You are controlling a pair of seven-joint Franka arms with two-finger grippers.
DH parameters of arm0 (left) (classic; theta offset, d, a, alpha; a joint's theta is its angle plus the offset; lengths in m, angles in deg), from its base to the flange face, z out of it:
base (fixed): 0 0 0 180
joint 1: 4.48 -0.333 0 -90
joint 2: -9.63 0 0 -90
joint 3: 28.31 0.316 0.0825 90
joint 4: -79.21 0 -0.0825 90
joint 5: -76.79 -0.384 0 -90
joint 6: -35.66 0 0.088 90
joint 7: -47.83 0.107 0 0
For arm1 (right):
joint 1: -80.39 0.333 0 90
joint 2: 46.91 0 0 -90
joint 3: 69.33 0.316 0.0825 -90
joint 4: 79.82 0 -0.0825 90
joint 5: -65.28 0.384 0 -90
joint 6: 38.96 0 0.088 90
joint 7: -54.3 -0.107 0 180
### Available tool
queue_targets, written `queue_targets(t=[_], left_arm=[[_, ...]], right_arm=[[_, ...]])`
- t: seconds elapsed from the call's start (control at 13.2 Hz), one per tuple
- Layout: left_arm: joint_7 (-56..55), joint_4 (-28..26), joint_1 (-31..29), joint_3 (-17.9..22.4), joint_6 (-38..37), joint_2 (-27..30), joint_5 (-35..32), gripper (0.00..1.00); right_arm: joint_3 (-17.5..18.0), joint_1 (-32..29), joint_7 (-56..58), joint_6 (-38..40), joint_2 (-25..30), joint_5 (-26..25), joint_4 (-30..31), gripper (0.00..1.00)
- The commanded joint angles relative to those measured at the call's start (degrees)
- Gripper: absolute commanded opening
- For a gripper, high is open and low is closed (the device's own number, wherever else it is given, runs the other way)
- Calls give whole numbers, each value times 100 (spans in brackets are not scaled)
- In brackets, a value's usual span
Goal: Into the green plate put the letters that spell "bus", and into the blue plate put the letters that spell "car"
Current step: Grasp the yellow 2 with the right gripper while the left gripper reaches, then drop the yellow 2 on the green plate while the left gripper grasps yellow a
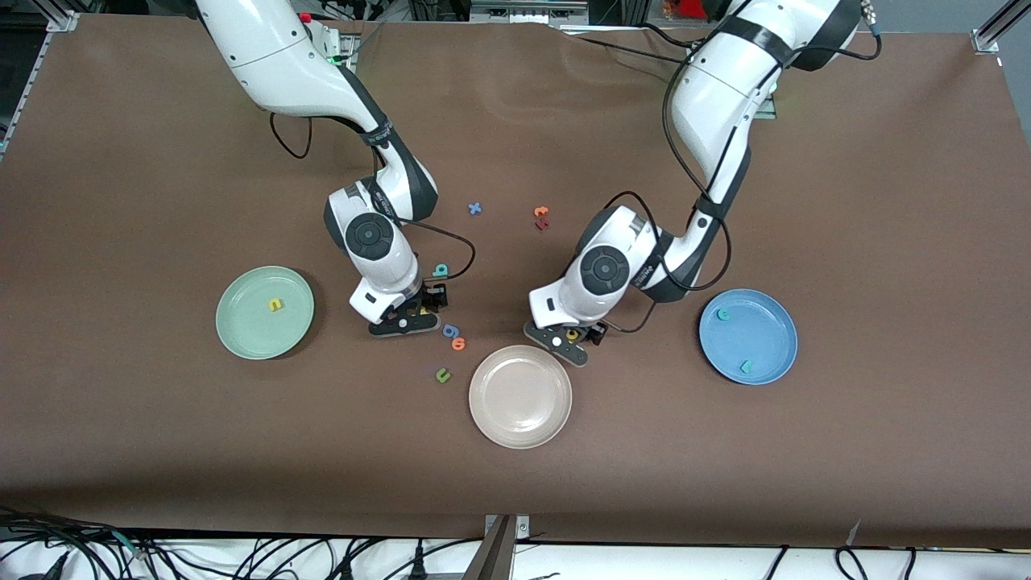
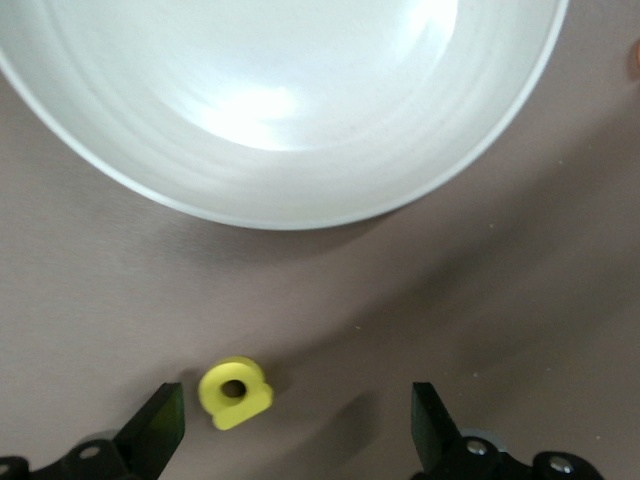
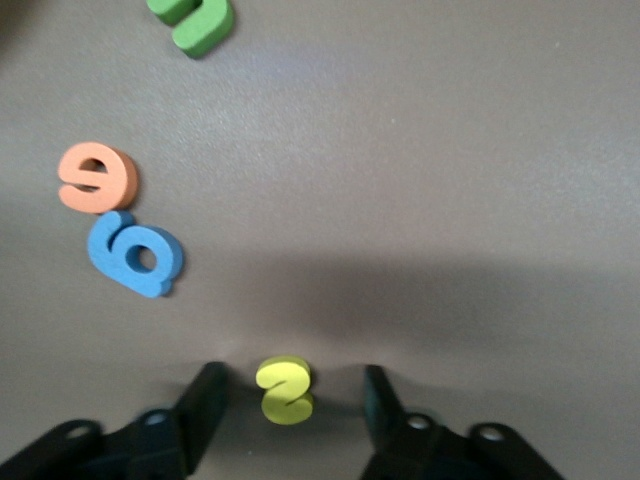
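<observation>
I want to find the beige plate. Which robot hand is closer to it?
The left gripper. It sits right beside the beige plate, at the rim nearest the robots, fingers either side of a yellow letter. The right gripper is down between the green and beige plates.

A wide table [image 1: 161,451] covered in a matte brown sheet fills nearly the whole front view. Soft glare from overhead light falls on the cloth toward the robots' bases. Metal frame corners [image 1: 987,36] show at the table's upper edges. Along the edge nearest the front camera runs a pale floor strip with tangled black cables [image 1: 242,556] and a grey metal bracket [image 1: 499,548] at the middle. Dark equipment sits above the table's top edge
</observation>
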Motion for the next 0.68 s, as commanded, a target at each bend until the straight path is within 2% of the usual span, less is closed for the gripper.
queue_targets(t=[0.0,0.08,0.23,0.38,0.45,0.53,0.61], left_arm=[[-52,208,22,104,92,-183,-190,98],[-52,208,22,113,92,-192,-217,98],[-52,199,22,113,92,-201,-226,90],[-52,199,22,104,92,-201,-226,47],[-52,199,14,104,92,-192,-218,30],[-61,199,5,104,83,-175,-218,16],[-61,190,-21,104,66,-166,-226,10]], right_arm=[[2,17,26,-30,-95,-43,-62,10],[2,17,26,-30,-95,-43,-62,0],[2,-1,35,-22,-51,1,-62,0],[-7,-62,113,31,37,10,-53,0],[-7,-123,253,127,89,54,-62,0],[-16,-202,472,250,177,124,-62,0],[-16,-368,822,425,247,194,-44,0]])
